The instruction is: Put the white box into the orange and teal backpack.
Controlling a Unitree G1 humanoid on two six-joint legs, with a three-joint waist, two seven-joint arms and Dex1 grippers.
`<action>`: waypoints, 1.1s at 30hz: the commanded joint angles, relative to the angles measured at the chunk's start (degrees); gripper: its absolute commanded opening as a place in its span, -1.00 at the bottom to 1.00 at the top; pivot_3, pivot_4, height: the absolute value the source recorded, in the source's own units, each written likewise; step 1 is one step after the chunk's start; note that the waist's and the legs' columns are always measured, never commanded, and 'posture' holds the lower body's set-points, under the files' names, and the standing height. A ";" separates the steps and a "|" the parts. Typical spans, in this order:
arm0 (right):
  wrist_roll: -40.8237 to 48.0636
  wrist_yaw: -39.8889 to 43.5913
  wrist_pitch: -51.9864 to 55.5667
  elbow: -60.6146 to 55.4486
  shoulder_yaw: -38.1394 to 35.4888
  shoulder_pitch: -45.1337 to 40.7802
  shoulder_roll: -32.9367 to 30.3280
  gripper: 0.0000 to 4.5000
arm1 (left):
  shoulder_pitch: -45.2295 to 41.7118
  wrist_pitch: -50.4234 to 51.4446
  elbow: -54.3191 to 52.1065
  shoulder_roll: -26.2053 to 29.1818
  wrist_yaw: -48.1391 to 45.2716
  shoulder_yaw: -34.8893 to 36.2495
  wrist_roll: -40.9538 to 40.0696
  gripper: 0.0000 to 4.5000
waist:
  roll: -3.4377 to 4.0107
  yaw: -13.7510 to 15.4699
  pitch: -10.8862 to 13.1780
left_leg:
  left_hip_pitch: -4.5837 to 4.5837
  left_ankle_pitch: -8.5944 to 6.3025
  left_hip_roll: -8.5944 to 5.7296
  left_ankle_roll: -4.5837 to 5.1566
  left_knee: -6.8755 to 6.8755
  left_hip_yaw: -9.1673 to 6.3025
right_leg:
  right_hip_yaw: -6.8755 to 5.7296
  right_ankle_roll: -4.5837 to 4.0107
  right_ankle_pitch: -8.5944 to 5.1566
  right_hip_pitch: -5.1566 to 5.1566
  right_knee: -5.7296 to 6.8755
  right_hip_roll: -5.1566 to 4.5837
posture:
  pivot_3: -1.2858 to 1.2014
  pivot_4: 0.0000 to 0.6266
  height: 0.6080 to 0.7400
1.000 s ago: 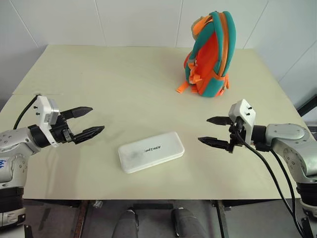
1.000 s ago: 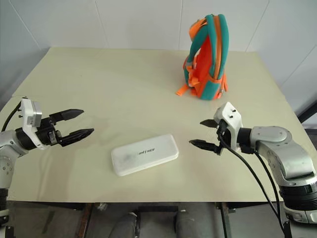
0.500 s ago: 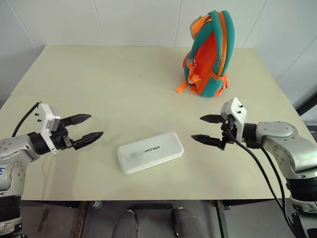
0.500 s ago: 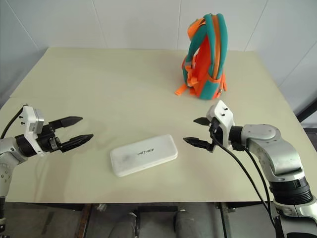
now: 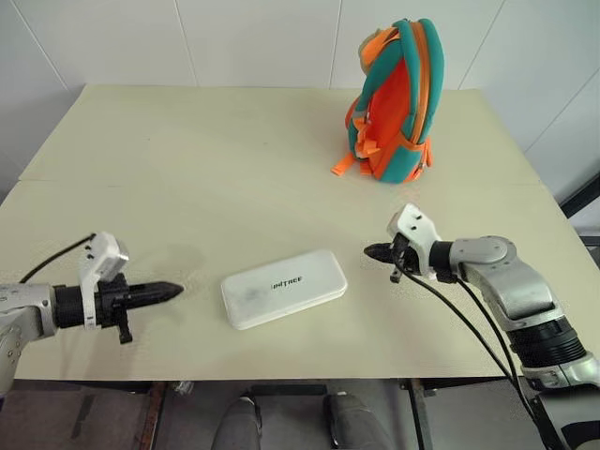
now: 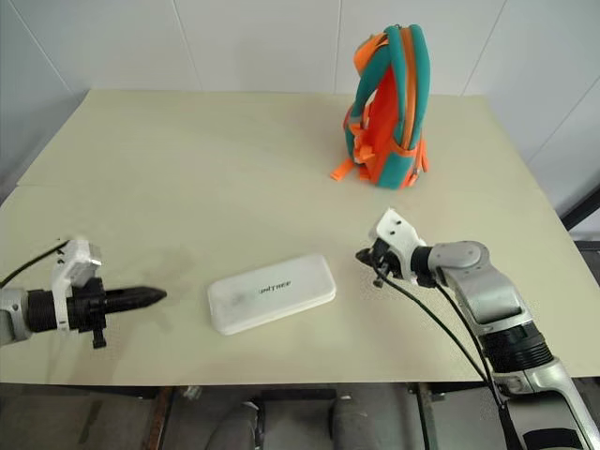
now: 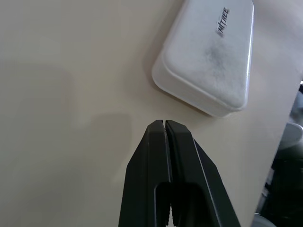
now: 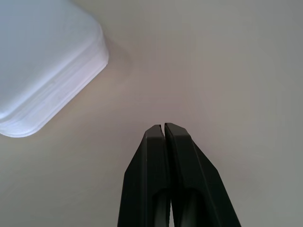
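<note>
The white box [image 5: 284, 287] lies flat on the table [image 5: 216, 169], near the front edge and roughly midway across it, its lettered face up and its long axis turned slightly askew to that edge. Nothing touches it. The orange and teal backpack [image 5: 394, 103] stands upright at the far right of the table, well apart from the box, with its orange straps trailing onto the surface beside it. From this side no opening can be made out, so whether the zip is undone cannot be told.

The left gripper [image 5: 172, 290] sits low over the table to the left of the box, pointing toward the box's near end; its two black fingers are pressed tip to tip with nothing between them. The left wrist view confirms this: the fingers meet in a thin seam, and the box corner lies just ahead of them, clear of contact. The right gripper [image 5: 371, 251] is low to the right of the box, also clenched on nothing, with the box's rounded corner ahead of it and a gap of bare table between.

Judged progress: no part of the task is done. Remaining steps appear to be taking hold of the box, lifting it, carrying it to the backpack and inserting it
</note>
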 commanded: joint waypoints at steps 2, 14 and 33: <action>-0.91 0.57 -1.55 -1.91 0.27 0.28 1.03 -0.99 | -0.87 5.92 -3.49 -1.47 2.76 -0.96 -3.51 -0.98 | 0.00 0.05 0.00 | 0.01 0.00 0.00 0.00 0.01 0.00 | 0.00 0.00 0.00 0.00 0.03 0.00 | 0.03 -0.52 1.00; -2.35 2.88 -0.39 -3.44 2.90 0.72 2.43 -0.99 | -5.53 3.18 -0.75 -10.60 7.44 -8.23 -0.92 -0.98 | -0.03 -0.02 -0.02 | 0.06 0.00 -0.01 -0.01 0.15 -0.02 | 0.01 0.03 0.02 0.10 0.08 0.02 | 0.03 -0.52 1.00; 4.20 8.92 7.90 -15.26 1.86 2.65 1.43 -0.99 | -9.85 -1.82 2.61 -14.53 6.91 -12.58 2.40 -0.98 | -0.03 0.26 -0.02 | 0.04 0.00 -0.03 -0.01 0.18 -0.06 | -0.02 0.05 0.03 0.13 0.04 0.01 | 0.03 -0.52 1.00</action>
